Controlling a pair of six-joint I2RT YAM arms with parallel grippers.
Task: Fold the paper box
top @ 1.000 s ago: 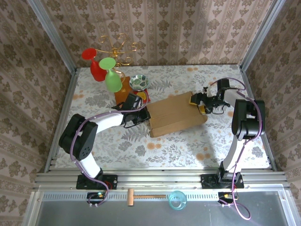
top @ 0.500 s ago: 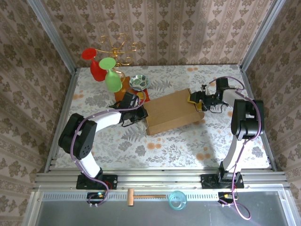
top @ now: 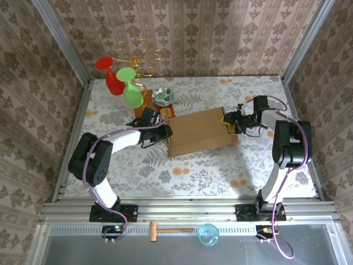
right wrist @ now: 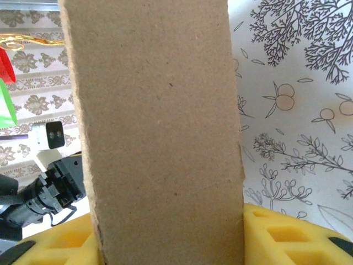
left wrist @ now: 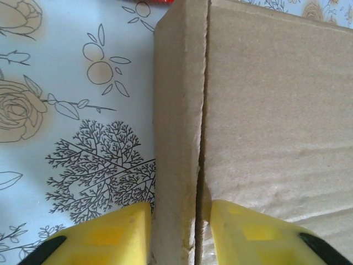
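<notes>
Floral-patterned table [top: 248, 171] carries the paper box [top: 199, 132] near its middle, slanted, between your two arms. Over the last second the box has slid a little toward the left arm's side. Your left gripper [top: 164, 132], tight a moment ago, has eased off. Its yellow pads [left wrist: 110, 234] now straddle the box's left wall, with a sliver of gap on the inner side. Your right gripper [top: 228, 122] has been narrowing around the upright flap at the right end, but from the wrist view I can't tell whether it pinches yet. That reads to me as a handover, so check the right-hand hold before you fold.
</notes>
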